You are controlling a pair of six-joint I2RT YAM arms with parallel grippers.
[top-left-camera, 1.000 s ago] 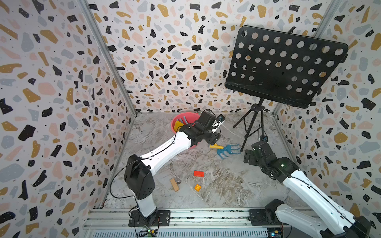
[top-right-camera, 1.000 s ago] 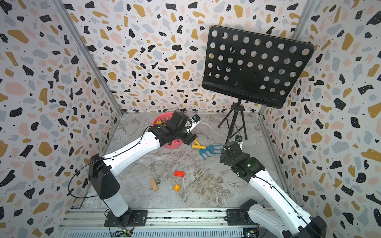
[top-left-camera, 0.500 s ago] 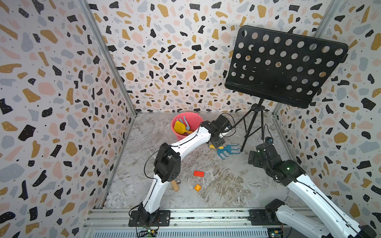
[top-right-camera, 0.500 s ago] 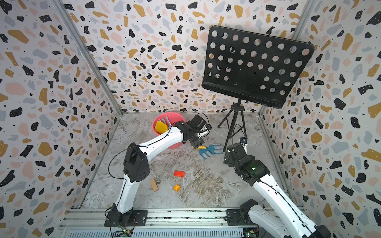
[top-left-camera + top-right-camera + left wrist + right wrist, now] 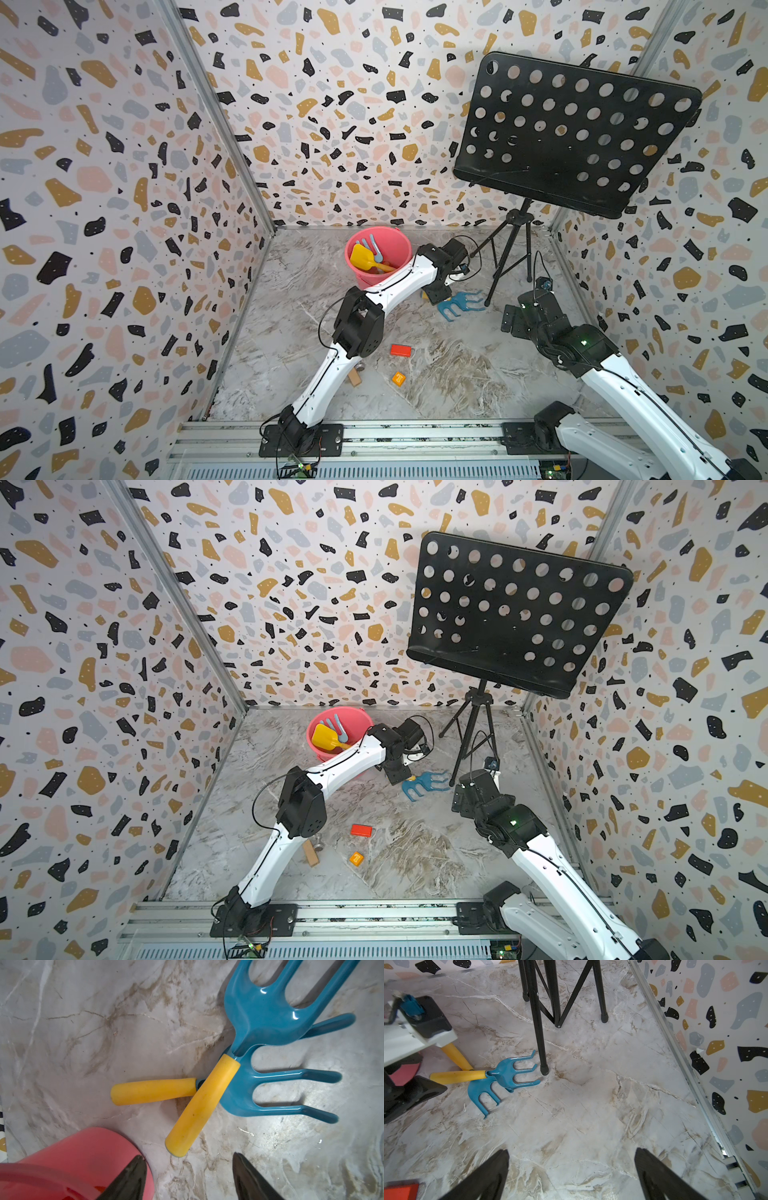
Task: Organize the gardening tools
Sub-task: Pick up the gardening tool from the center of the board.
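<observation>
Two darker blue rakes (image 5: pixel 461 303) (image 5: pixel 428 783) with yellow handles lie crossed on the marble floor, beside a tripod leg. In the left wrist view one rake (image 5: pixel 264 1016) rests its handle over the other rake (image 5: pixel 270 1093). My left gripper (image 5: pixel 188 1155) (image 5: pixel 440 296) hovers open just off the upper handle's end, with nothing between its fingers. A pink bucket (image 5: pixel 399 241) (image 5: pixel 357 717) (image 5: pixel 83 1147) holds a yellow scoop (image 5: pixel 362 258) and a light-blue fork (image 5: pixel 374 248). My right gripper (image 5: pixel 572 1150) (image 5: pixel 509 322) stands wide open over bare floor, apart from the rakes (image 5: pixel 506 1076).
A black music stand (image 5: pixel 573 133) rises on a tripod (image 5: pixel 515 257) at the back right. On the floor nearer the front lie a red block (image 5: pixel 400 350), an orange block (image 5: pixel 398 378), a wooden block (image 5: pixel 354 377) and a metal knob (image 5: pixel 360 366).
My left arm has come almost straight down to the rake handles, its jaws narrowing a little. The right arm has barely shifted.
</observation>
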